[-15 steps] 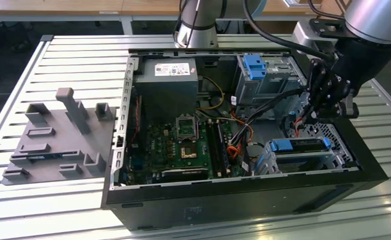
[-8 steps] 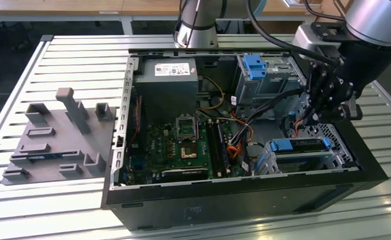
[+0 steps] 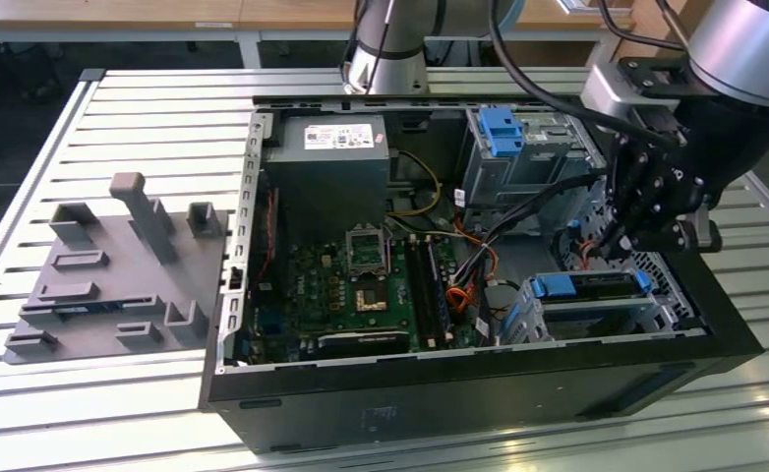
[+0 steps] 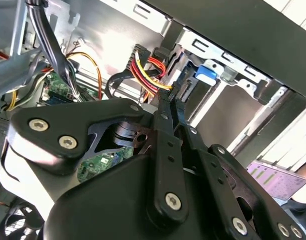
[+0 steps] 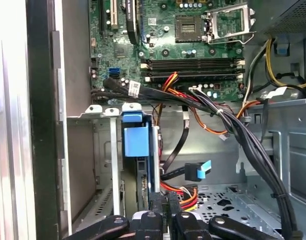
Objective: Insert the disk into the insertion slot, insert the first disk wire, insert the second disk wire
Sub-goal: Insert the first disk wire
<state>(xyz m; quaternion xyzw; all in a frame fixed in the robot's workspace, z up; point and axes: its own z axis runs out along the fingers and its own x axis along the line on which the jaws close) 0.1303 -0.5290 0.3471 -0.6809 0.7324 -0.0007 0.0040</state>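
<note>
The disk [image 3: 592, 286], in its blue carrier [image 5: 136, 139], lies seated in the insertion slot [image 3: 550, 323], the low perforated cage at the case's front corner on the exterior view's right. My gripper [image 3: 628, 250] hangs just above and behind that cage. In both wrist views its two black fingers [image 4: 166, 107] stand pressed together, and a red, yellow and black disk wire [image 4: 149, 71] runs right into their tips, so they look shut on its end. A second wire with a blue plug [image 5: 203, 170] lies loose beside the disk.
The open case [image 3: 490, 393] holds the motherboard [image 3: 358, 285], a power supply [image 3: 329, 157] and a taller bay with a blue latch [image 3: 502, 128]. Black cable bundles [image 5: 242, 135] cross above the cage. A grey fixture block [image 3: 109, 275] lies on the slatted table.
</note>
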